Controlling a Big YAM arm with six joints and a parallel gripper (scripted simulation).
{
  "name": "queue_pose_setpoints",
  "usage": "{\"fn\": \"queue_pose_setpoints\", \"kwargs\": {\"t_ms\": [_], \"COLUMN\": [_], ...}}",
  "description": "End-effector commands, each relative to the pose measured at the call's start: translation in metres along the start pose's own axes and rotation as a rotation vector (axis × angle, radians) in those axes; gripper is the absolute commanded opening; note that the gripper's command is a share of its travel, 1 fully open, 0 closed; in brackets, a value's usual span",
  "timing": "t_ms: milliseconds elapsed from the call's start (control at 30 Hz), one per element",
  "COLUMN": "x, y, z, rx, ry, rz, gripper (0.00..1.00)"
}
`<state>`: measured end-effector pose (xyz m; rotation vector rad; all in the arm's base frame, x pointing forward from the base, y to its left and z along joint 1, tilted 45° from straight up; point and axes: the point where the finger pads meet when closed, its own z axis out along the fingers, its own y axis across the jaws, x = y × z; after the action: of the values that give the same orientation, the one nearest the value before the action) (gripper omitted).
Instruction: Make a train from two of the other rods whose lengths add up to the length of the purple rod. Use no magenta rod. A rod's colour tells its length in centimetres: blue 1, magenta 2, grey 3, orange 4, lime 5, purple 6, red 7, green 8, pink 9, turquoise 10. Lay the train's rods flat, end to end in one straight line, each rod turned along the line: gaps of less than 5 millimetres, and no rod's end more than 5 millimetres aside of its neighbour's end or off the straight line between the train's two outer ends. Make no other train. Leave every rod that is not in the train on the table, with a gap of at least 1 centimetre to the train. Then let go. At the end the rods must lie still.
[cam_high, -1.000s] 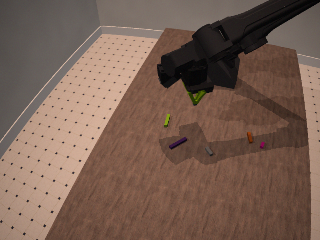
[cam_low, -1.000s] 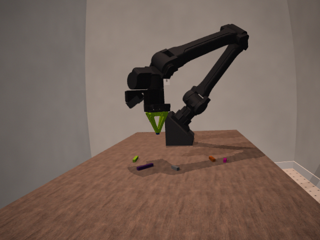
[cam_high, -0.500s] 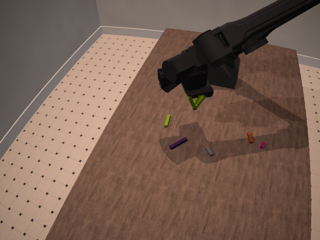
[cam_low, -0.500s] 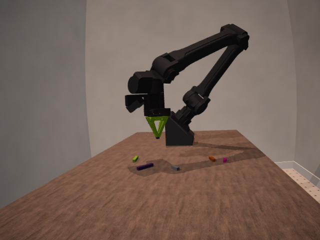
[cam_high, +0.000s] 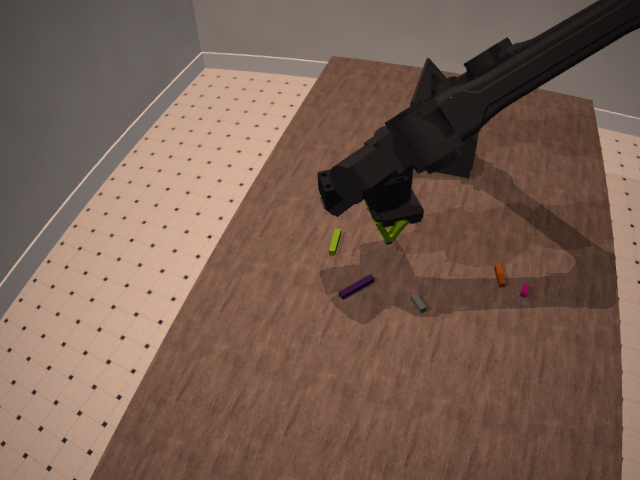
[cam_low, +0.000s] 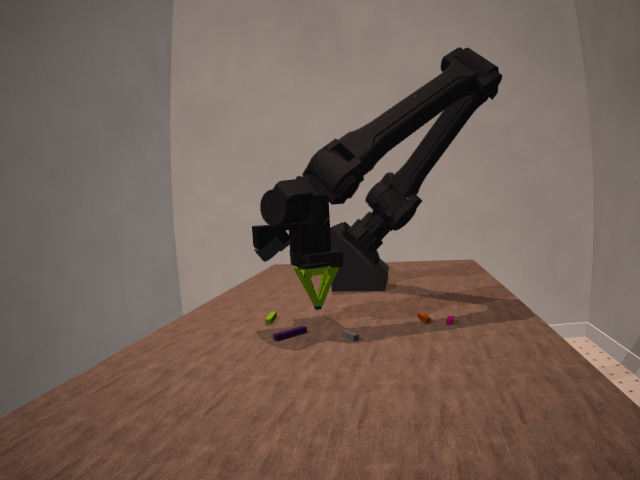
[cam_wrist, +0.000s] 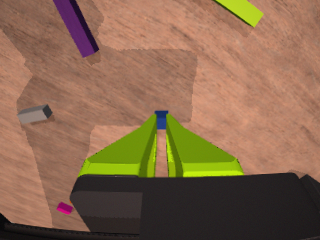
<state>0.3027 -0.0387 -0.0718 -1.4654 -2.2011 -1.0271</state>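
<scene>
Brown wood-grain table (cam_high: 361, 413), five small rods lying on it, a sixth carried above it.

Lime flat rod (cam_high: 334, 241) at the left; dark purple long rod (cam_high: 356, 286) just below it; black arm's lime-fingered gripper (cam_high: 388, 239) hanging over the table between the lime rod and the rest, its jaws nearly together and pinching a tiny blue cube-like rod (cam_wrist: 162, 118) at the tips, off the surface; short grey rod (cam_high: 418, 302); orange rod (cam_high: 499, 274); small magenta rod (cam_high: 524, 290) at the far right. Judged progress: blue piece picked, none of the train laid. Left to do: set blue end to end with lime, aligned, well apart from the purple rod, then release.
</scene>
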Motion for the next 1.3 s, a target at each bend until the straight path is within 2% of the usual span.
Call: {"fn": "queue_pose_setpoints", "kwargs": {"t_ms": [0,200,1267], "x": [-0.0007,-0.0007,-0.0007], "y": [0.0008,0.0005,0.0004], "z": [0.0122,0.0184,0.0185], "rx": [0.003,0.004,0.005], "ry": [-0.004,-0.004,-0.004], "rz": [0.019,0.019,0.019], "gripper": [0.05,0.05,0.05]}}
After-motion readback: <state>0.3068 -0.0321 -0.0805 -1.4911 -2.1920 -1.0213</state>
